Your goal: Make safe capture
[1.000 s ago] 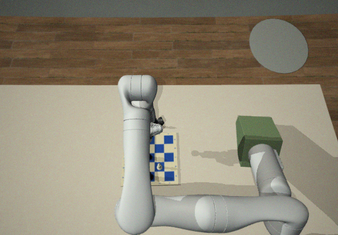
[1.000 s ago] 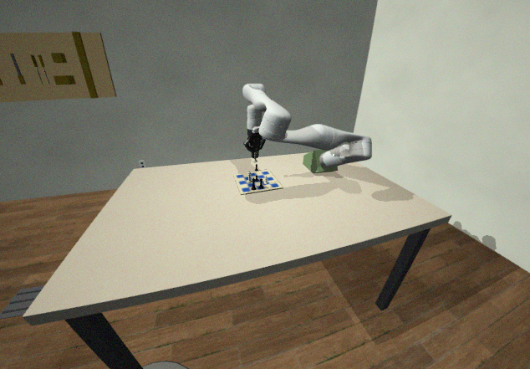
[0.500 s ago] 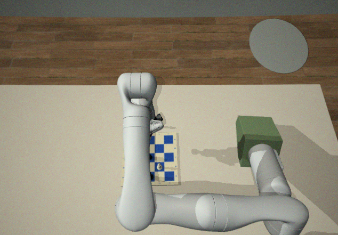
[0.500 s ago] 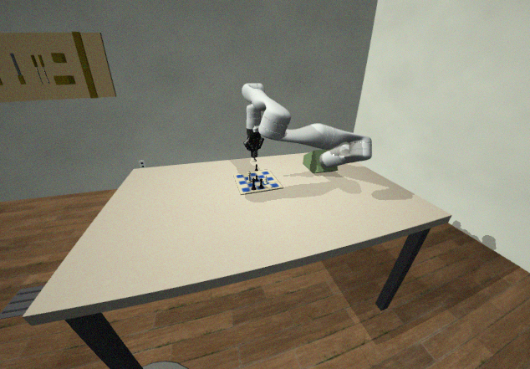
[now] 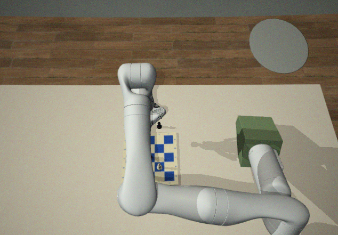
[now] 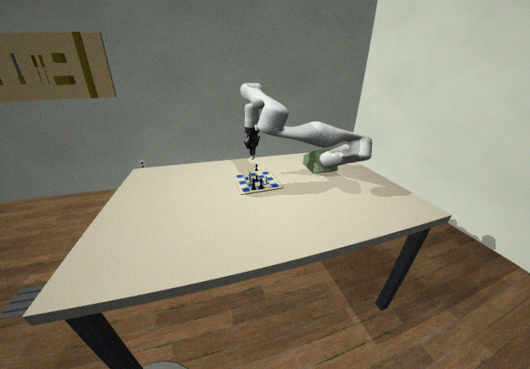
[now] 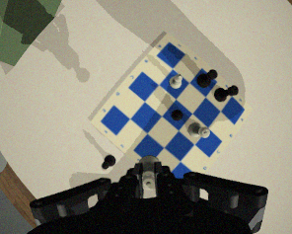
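beige table point(image 6: 170, 236) carries a small blue-and-cream chessboard point(image 5: 172, 159); a black captured pawn point(image 5: 159, 125) stands upright just off its edge. high above it the black gripper point(image 6: 252, 151) is clenched on a pale white piece point(image 6: 252, 156), likely the capturer awaiting its square.

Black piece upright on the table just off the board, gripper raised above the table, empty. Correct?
Not empty. The gripper is shut on a pale chess piece, as the exterior view shows. The rest holds: the black piece stands upright on the table just off the board, and the gripper is raised above the table.
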Available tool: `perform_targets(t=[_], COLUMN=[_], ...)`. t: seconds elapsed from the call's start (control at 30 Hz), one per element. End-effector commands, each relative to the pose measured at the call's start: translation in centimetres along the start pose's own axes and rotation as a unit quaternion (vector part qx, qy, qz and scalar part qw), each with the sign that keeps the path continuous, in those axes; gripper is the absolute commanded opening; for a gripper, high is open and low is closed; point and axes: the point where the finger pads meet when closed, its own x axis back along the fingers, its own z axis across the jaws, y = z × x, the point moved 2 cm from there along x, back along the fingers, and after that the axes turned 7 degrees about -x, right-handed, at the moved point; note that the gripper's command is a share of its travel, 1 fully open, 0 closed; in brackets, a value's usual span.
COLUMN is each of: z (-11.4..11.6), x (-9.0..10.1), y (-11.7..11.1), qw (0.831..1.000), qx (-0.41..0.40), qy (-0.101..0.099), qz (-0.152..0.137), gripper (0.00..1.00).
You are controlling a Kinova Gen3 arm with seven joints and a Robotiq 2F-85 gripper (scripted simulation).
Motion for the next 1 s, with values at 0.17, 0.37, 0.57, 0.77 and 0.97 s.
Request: perform_targets(t=[0.17,0.37,0.57,0.77,0.97], z=[-0.1,-0.1,-0.1,-0.2,-0.2], x=[0.1,-0.1,-0.8,-3.1,-5.6], y=[0.1,0.1,0.1,0.1,0.1], qw=[1.0,1.0,1.0,1.0,1.0], qx=[-0.001,-0.001,-0.001,-0.001,-0.001], qy=[0.001,0.001,0.0,0.0,0.0], qz=[-0.001,-0.001,-0.001,-0.001,-0.001], gripper=[0.0,0.0,0.0,0.0,0.0])
